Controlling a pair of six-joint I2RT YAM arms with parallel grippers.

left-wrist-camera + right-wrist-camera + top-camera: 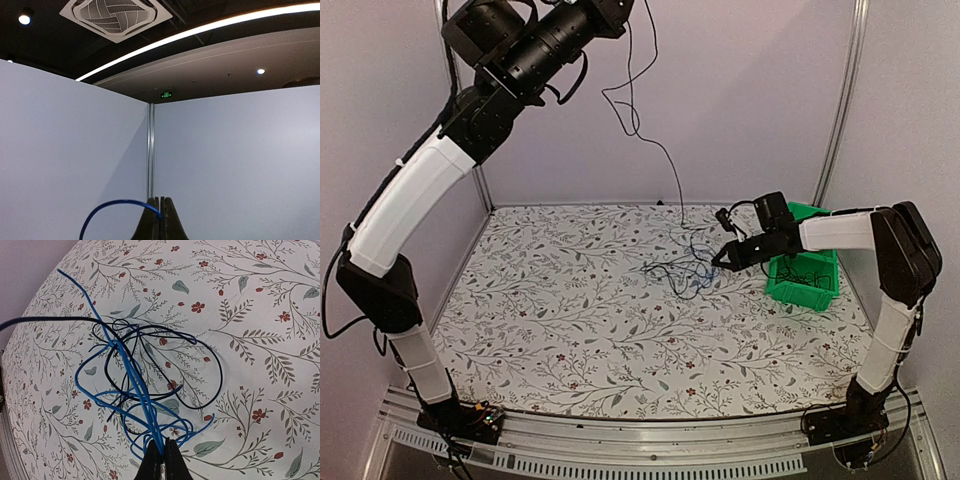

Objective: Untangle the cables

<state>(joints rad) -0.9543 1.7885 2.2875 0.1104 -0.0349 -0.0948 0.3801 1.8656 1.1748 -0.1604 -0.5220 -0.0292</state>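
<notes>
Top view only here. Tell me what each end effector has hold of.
Observer: In the left wrist view, the left end effector is shut on the blue cable, which arcs away to its left.
Operator: Now the right one.
Observer: In the right wrist view, the right end effector is also shut on the blue cable, where several of its strands bunch together.
Operator: Report the black cables.
Observer: The black cables lie in loops on the table, crossing the blue one.
</notes>
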